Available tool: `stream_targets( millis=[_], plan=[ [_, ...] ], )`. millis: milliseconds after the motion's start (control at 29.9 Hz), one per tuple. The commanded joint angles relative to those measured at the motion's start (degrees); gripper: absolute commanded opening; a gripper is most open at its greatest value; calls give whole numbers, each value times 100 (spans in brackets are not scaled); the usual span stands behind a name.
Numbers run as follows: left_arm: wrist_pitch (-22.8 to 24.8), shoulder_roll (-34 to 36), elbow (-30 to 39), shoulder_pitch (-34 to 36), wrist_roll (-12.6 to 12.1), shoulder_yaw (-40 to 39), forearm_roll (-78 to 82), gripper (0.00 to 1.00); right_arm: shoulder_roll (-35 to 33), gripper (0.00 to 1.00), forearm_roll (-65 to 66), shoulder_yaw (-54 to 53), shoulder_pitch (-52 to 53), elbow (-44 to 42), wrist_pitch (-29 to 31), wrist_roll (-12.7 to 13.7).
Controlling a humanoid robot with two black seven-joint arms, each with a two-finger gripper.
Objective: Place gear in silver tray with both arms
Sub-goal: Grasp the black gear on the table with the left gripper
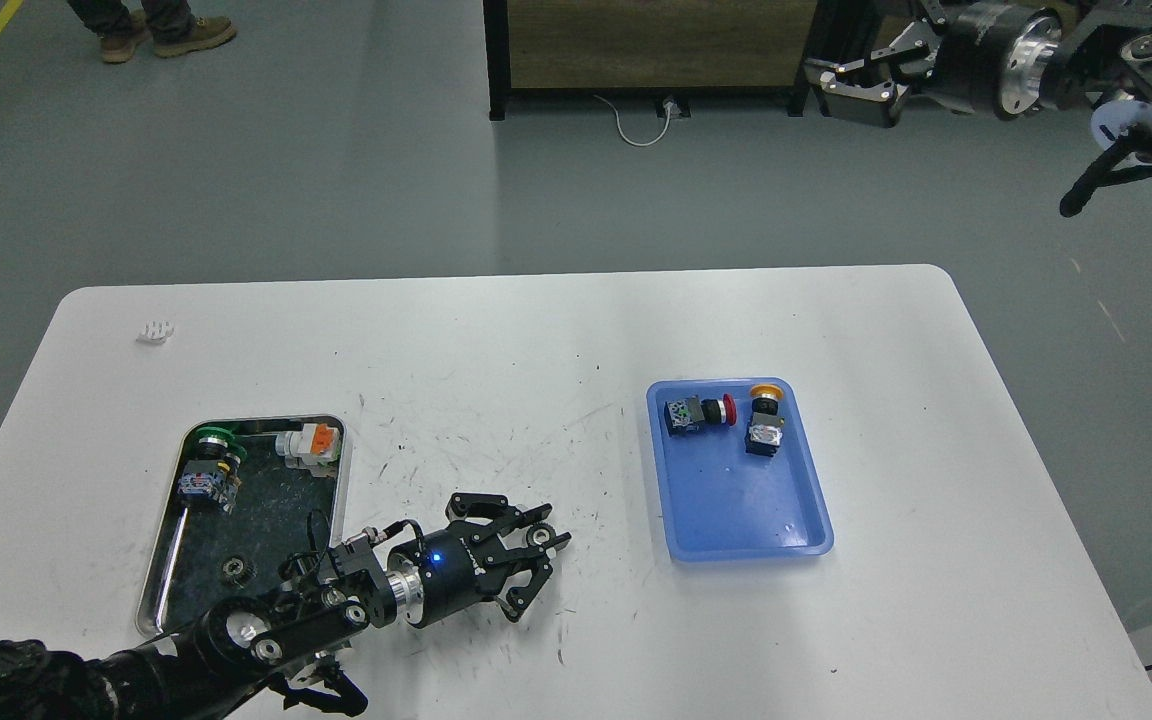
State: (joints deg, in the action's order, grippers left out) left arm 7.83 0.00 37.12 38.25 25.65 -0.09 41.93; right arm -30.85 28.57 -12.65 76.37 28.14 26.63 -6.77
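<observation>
A small dark gear [232, 569] lies inside the silver tray [340, 490] at the white counter's [496, 360] 8 o'clock corner, beside a green-capped switch [211, 468] and an orange-and-white part [311, 444]. The left end effector [540, 561] hovers just right of the tray, fingers apart and empty. The right end effector [841, 80] hangs off the counter at 1 o'clock, fingers spread. Two push-buttons sit in a blue tray [746, 510] at 3 o'clock.
</observation>
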Motion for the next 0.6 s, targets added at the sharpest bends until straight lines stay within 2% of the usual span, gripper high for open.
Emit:
stream_targets(
  millis=[0,569],
  plan=[
    [-9,0,14,-28,10,9,0,42,0,93,0,0,10,7,0,0],
    [-53,0,-30,-125,18,9,9,42,17,93,0,0,18,-11,0,0]
  ],
)
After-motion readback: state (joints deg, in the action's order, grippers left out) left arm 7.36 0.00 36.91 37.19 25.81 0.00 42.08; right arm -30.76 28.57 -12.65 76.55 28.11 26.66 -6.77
